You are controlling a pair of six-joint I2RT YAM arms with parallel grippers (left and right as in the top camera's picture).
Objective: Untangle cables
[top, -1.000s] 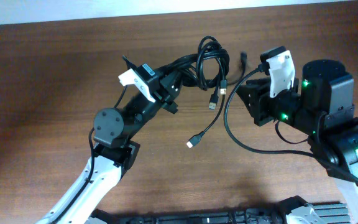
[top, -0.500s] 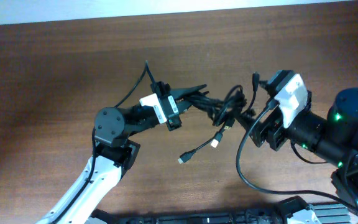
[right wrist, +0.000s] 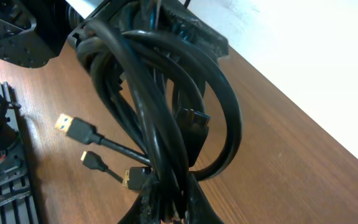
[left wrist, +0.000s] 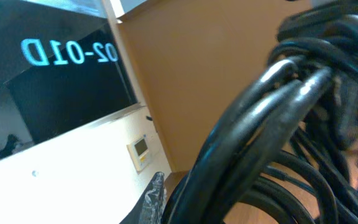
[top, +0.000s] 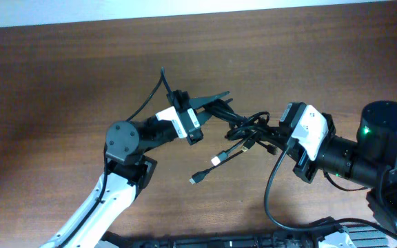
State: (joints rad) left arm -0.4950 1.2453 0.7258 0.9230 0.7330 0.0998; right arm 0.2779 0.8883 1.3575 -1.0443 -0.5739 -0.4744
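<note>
The cables [top: 249,127] are a knot of thin black cords held up between my two grippers above the table's middle. My left gripper [top: 220,103] is shut on the knot's left end. My right gripper [top: 278,132] is shut on its right end. Loose ends hang down to the left: a light metallic plug [top: 216,160] and a small dark plug [top: 194,180]. In the right wrist view my fingers [right wrist: 169,208] clamp several strands [right wrist: 160,106], with a gold-tipped plug [right wrist: 73,127] beyond. In the left wrist view thick strands [left wrist: 272,118] fill the frame beside one finger [left wrist: 155,198].
The brown wooden table [top: 60,83] lies under everything. A long black cord [top: 271,189] loops from the right gripper down to the front edge. A black rack [right wrist: 2,168] stands at the table's near edge in the right wrist view.
The right gripper has moved toward the table's near edge, closing on the knot. The knot is now drawn tight between both grippers, and the hanging plugs have swung to the left.
</note>
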